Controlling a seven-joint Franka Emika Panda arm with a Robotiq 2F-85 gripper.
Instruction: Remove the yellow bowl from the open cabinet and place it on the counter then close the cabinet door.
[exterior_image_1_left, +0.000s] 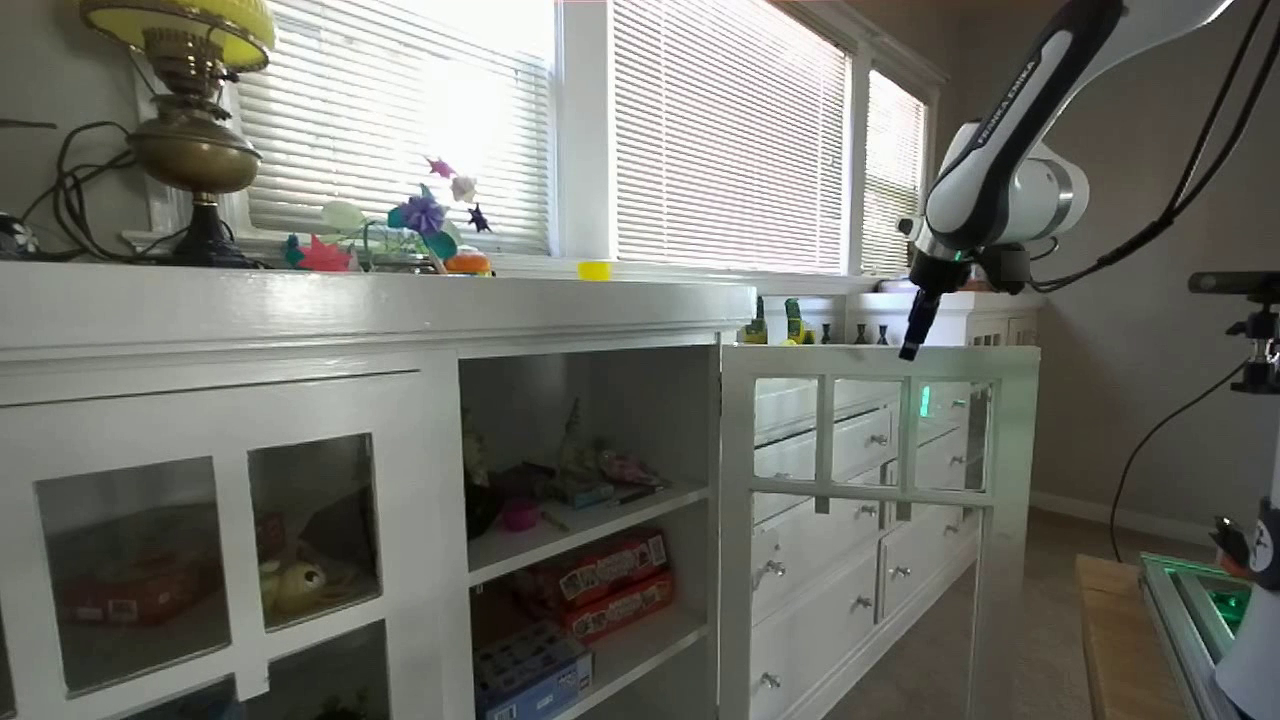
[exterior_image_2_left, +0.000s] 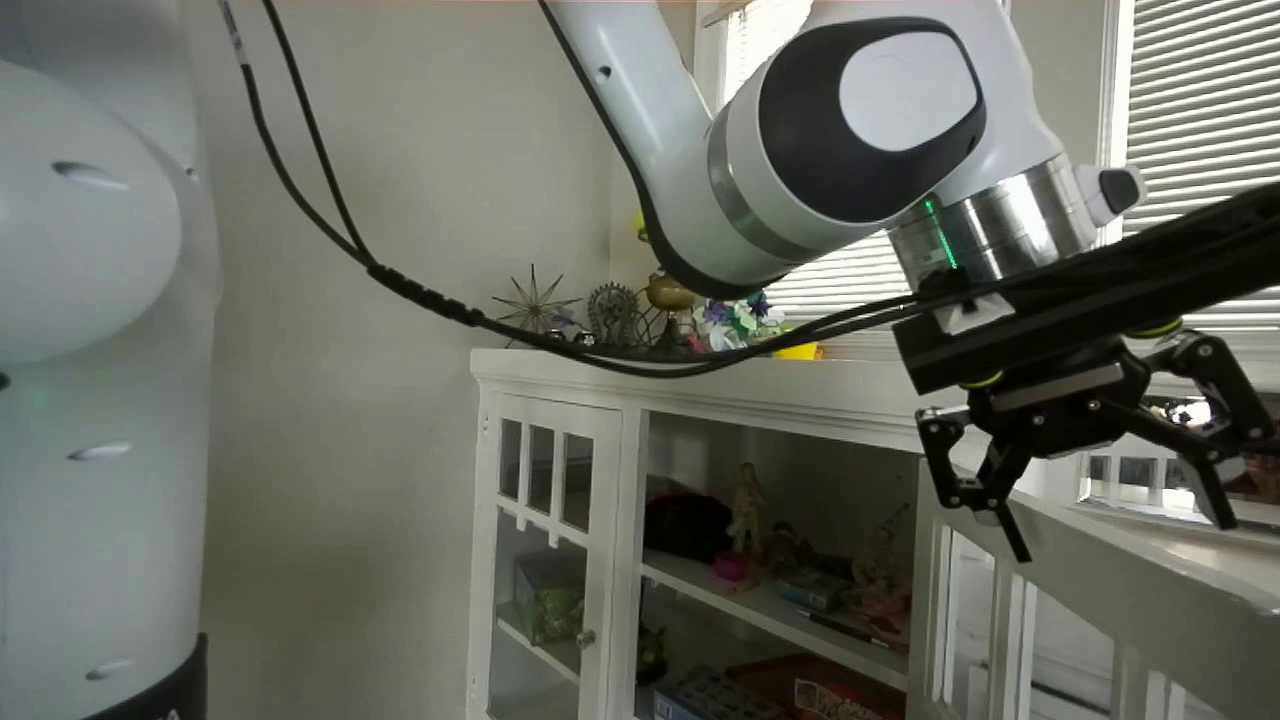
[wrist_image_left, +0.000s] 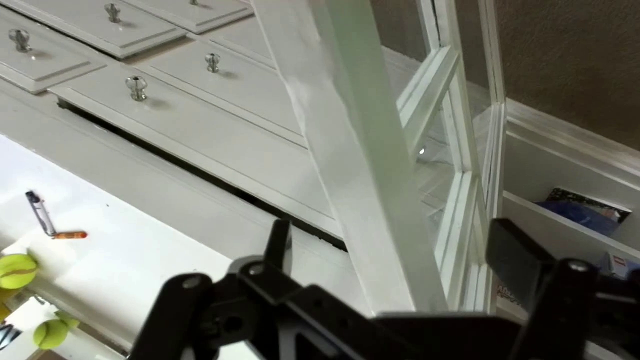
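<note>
Jointed black claw (exterior_image_2_left: 1122, 538), fingers spread, hangs near the smooth white, glass-paned cabinet door (exterior_image_1_left: 862, 491).

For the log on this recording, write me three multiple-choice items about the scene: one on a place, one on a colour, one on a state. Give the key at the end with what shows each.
1. Where is the yellow bowl?
A. Inside the cabinet
B. On the counter
C. On the stacked boxes

2. What is the main colour of the stacked boxes inside the cabinet?
A. Green
B. White
C. Red

3. What state is the cabinet door in?
A. Open
B. Shut
C. Taken off

Key:
1. B: it rests on top of the counter in both exterior views.
2. C: their visible sides are red in an exterior view.
3. A: it juts out from the cabinet's edge, leaving the inside uncovered.
</note>
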